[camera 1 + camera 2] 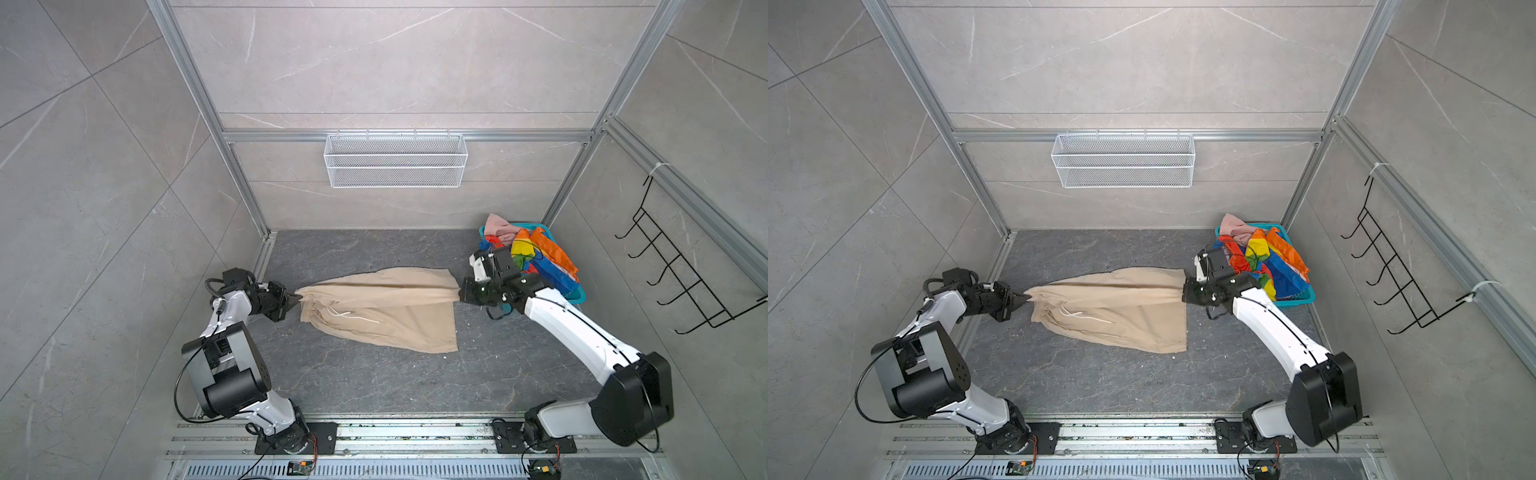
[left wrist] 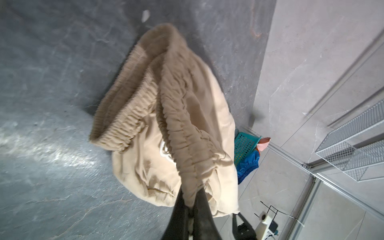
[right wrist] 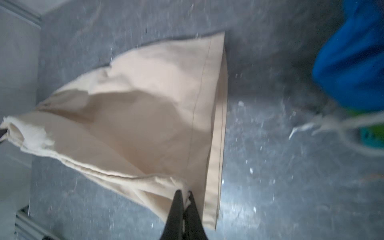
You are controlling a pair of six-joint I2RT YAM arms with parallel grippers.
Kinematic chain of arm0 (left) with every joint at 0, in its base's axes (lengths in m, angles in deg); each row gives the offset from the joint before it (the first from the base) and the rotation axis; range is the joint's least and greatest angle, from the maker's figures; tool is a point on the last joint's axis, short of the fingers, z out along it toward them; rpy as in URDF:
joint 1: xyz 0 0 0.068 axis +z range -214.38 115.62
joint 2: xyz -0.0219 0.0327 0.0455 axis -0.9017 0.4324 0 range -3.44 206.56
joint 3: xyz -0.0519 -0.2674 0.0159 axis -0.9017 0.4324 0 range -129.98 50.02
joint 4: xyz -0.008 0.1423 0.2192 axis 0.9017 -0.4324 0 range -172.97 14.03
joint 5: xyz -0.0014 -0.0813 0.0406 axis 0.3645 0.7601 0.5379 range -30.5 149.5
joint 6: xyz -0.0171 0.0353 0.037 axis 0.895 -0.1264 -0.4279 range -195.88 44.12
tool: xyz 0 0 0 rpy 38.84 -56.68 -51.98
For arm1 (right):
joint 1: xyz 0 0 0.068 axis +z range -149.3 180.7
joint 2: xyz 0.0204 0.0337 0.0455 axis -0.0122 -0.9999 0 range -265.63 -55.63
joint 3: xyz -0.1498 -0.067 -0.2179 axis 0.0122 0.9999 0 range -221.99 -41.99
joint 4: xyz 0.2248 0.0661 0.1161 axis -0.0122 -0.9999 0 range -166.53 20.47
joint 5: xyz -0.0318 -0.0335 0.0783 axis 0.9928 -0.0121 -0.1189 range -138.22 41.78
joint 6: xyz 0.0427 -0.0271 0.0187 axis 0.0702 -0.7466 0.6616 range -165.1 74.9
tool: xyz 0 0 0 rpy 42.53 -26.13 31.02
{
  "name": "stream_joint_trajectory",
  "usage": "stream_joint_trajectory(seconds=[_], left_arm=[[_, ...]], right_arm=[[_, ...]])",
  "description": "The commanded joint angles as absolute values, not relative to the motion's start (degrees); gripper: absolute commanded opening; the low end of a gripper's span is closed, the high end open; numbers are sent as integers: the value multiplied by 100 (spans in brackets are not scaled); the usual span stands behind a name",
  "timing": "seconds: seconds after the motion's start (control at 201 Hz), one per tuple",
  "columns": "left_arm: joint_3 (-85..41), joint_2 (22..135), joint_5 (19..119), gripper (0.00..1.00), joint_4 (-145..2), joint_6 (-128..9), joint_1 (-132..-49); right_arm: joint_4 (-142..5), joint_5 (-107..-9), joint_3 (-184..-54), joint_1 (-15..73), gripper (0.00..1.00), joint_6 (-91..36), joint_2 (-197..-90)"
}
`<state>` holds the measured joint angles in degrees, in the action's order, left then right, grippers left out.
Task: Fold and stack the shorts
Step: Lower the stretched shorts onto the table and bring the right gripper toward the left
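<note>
1. My left tool is clenched on the elastic waistband of the beige shorts. In its wrist view the dark fingers pinch a gathered bit of that band.
2. My right tool is clenched as well, gripping a hem corner of the same shorts. In its wrist view the cloth is nipped between the fingertips.
3. The beige shorts span the gap between my two tools, with their upper edge pulled into a fairly straight line from one tool to the other.
4. From that line the rest of the cloth spreads both toward my arm bases and toward the back wall, and its outer hem lies on the dark counter.
5. The white drawstring lies loose on the cloth, nearer my left tool.
6. Just behind my right tool stands the teal basket. The rainbow-striped shorts are heaped in it and spill over the rim, and the pink shorts sit at the back left corner.
</note>
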<state>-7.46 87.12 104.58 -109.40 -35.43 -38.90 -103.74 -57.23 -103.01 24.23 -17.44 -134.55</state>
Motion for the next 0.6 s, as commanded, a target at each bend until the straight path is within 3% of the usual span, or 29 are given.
stream_joint_trajectory(seconds=[0.0,0.374,0.448,0.598], left_arm=[[-319,8533,10441,0,-10849,-3543,-3748],[120,8502,10314,0,-10940,-3872,-3476],[148,8429,10491,0,-10832,-3759,-3480],[166,7984,10667,26,-10792,-3623,-3483]], right_arm=[[-10279,-5705,-9205,2706,0,-1314,-13668],[-9620,-5697,-8576,2769,0,-1239,-14273],[-9784,-5666,-8665,2792,16,-1269,-14212],[-10258,-5680,-9060,2897,53,-1228,-13352]])
